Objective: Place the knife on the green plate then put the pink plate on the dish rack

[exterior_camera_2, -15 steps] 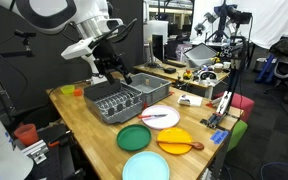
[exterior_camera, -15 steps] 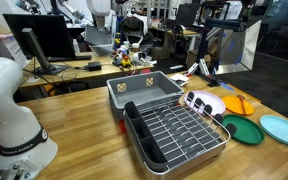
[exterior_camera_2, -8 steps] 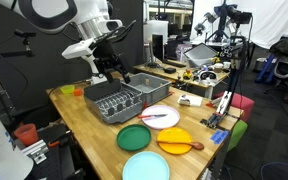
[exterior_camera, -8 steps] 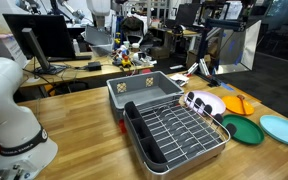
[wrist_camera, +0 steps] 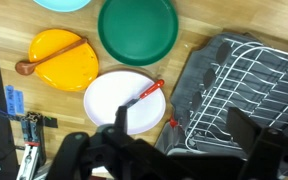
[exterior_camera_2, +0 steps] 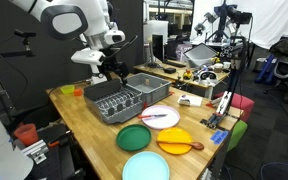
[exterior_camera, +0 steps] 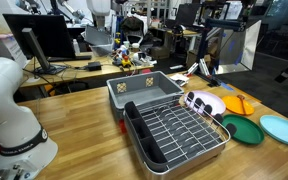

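Exterior views both show wooden table [exterior_camera: 84, 115] bearing dish rack [exterior_camera: 179, 130], cluttered room.

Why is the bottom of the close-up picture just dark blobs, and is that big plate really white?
Wrist view: the gripper sits too close to the lens, so it blurs into dark shapes, while the knife and green plate beyond look sharper; the pink plate looks washed out, almost white. In an exterior view that plate is equally pale.

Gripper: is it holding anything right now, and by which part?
Nothing is held. The gripper is open and empty; the knife lies on the pink plate.
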### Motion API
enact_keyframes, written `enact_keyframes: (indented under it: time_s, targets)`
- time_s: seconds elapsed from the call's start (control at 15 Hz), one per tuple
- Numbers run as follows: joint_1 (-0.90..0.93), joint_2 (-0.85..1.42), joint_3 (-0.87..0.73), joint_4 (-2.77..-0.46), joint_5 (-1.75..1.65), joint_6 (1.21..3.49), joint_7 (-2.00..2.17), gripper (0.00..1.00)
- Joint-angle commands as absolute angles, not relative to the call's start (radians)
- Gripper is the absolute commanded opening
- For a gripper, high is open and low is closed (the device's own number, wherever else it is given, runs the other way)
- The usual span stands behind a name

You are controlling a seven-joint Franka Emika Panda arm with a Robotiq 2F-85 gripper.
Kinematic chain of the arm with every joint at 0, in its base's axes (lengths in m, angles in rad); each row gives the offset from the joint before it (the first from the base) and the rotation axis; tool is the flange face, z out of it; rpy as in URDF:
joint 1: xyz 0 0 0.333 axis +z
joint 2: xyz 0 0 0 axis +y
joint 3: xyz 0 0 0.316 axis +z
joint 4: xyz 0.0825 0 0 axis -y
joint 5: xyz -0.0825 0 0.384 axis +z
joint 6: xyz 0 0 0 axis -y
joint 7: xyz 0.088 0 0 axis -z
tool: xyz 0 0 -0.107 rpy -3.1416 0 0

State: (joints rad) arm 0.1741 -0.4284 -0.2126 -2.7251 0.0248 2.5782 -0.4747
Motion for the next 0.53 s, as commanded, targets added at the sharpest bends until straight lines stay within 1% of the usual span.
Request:
enact_keyframes:
  time_s: [0.0, 0.2, 0.47]
  targets:
    - [0.242, -0.313, -0.24, -2.66, 0.162, 2.605, -0.568, 1.0]
    - [0.271, -0.211, -0.23, -2.606, 0.3, 2.599, -0.627, 1.0]
    - [0.231, -0.061, -0.166, -2.518, 0.406, 2.589, -0.681, 1.0]
